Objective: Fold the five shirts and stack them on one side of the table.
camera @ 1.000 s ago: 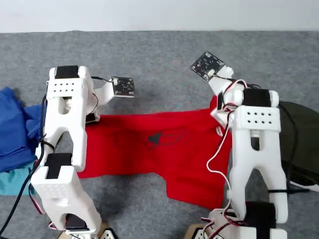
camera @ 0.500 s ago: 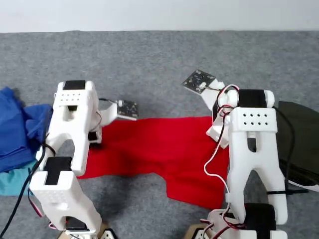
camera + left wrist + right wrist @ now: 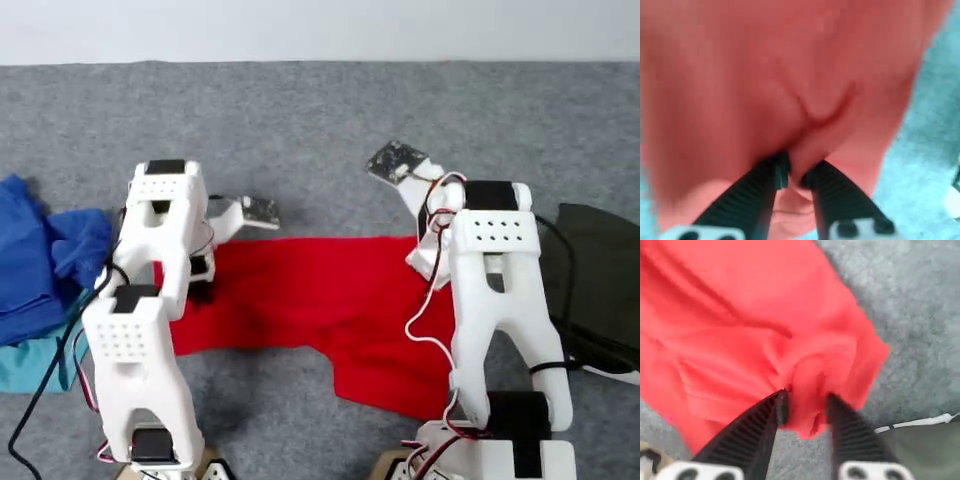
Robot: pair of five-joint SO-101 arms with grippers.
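A red shirt lies across the middle of the grey table, its far edge drawn toward the near side, so it lies doubled. My left gripper is opening to let go of a pinch of red cloth at the shirt's left end, under the left arm. My right gripper is opening to let go of a bunch of the red shirt at its right end, beneath the right arm. A blue shirt lies heaped at the left edge. A dark shirt lies at the right edge.
A teal garment pokes out under the blue heap at the left. The grey table beyond the red shirt is bare up to the white wall. A white cable lies by the dark shirt.
Both arms have pulled back toward the near side, dragging the red shirt's far edge over itself. The dark print on the shirt is now covered.
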